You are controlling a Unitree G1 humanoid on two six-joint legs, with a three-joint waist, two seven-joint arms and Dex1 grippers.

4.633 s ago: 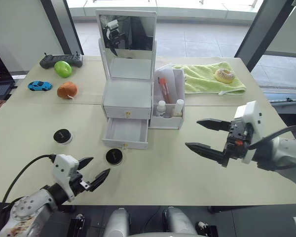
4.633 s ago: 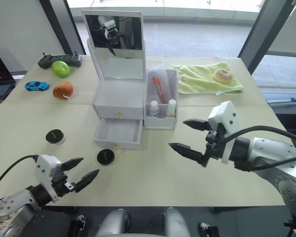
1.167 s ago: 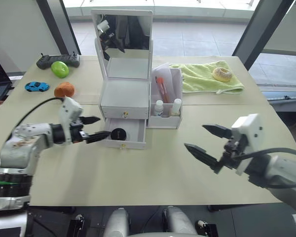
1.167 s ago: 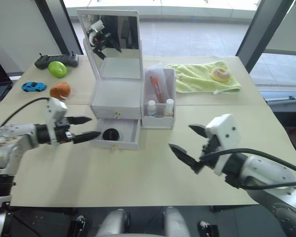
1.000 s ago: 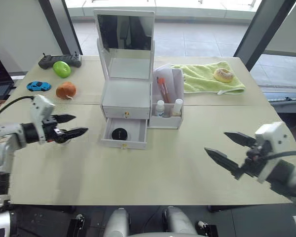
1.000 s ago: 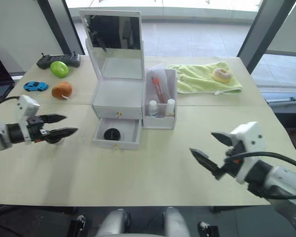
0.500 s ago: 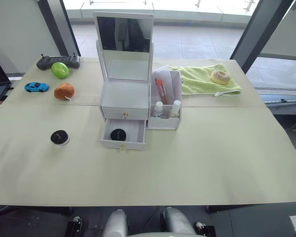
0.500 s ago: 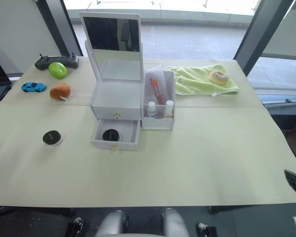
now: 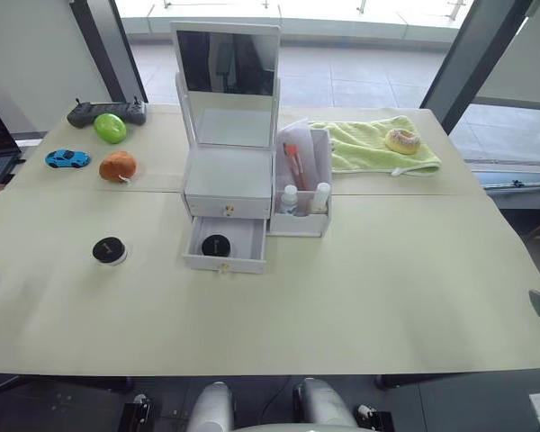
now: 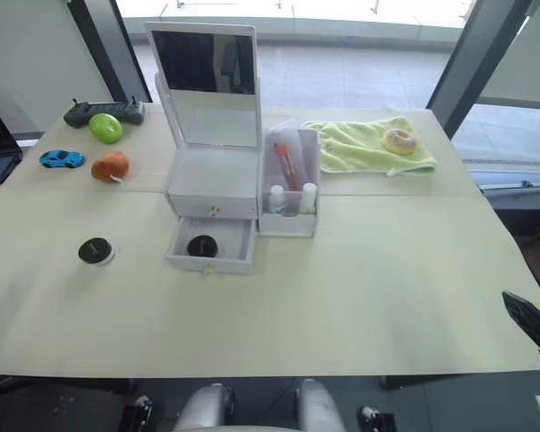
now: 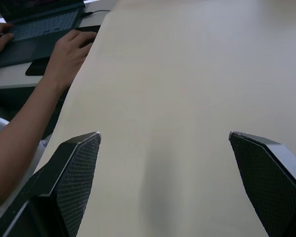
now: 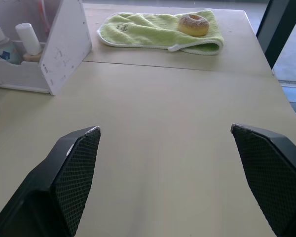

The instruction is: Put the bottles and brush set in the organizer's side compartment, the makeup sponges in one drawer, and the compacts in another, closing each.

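Observation:
The white mirrored organizer (image 9: 229,171) stands mid-table. Its lower drawer (image 9: 225,264) is pulled open with one black compact (image 9: 217,245) inside; the upper drawer (image 9: 228,207) is closed. A second compact (image 9: 110,250) lies on the table to the left. Two bottles (image 9: 291,199) (image 9: 321,195) and the brush set (image 9: 296,162) stand in the side compartment (image 9: 317,225). The makeup sponges are out of view. My left gripper (image 11: 164,134) is open over bare table near the left edge. My right gripper (image 12: 165,128) is open at the right side, far from the organizer.
A green towel (image 9: 369,144) with a donut (image 9: 401,140) lies at the back right. A toy car (image 9: 69,158), an orange ball (image 9: 118,166), a green object (image 9: 110,127) and a controller (image 9: 106,111) sit at the back left. A person's hand (image 11: 69,49) rests by a laptop (image 11: 34,22).
The compact that lay in front of the open drawer now sits inside it. Both arms have drawn back from the middle to the table's left and right edges.

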